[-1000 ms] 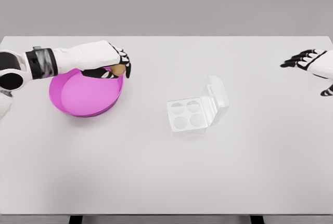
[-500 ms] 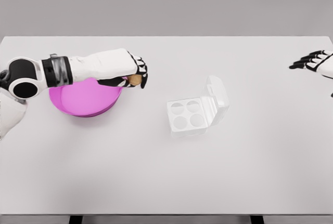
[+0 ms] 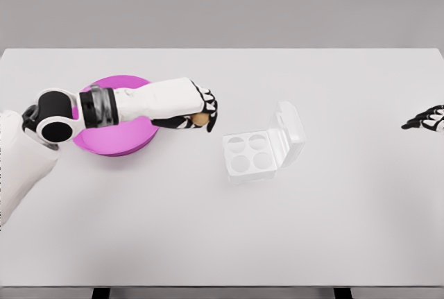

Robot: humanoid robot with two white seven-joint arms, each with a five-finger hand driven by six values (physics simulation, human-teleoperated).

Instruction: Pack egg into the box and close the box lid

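Note:
My left hand (image 3: 198,113) is shut on a tan egg (image 3: 200,119), which peeks out under the curled fingers. The hand hovers over the table just right of the pink bowl (image 3: 114,139) and left of the box. The clear egg box (image 3: 254,152) lies open in the middle of the table, showing several empty round cups. Its lid (image 3: 290,131) stands tilted up along the right side. My right hand (image 3: 424,120) shows only at the far right edge, fingers spread, holding nothing.
The white table (image 3: 222,229) spans the whole view, its front edge near the bottom. The pink bowl sits at the left, partly covered by my left forearm.
My left hand has carried the egg rightward from over the bowl's rim toward the box. The right hand has drawn back toward the right edge and lower.

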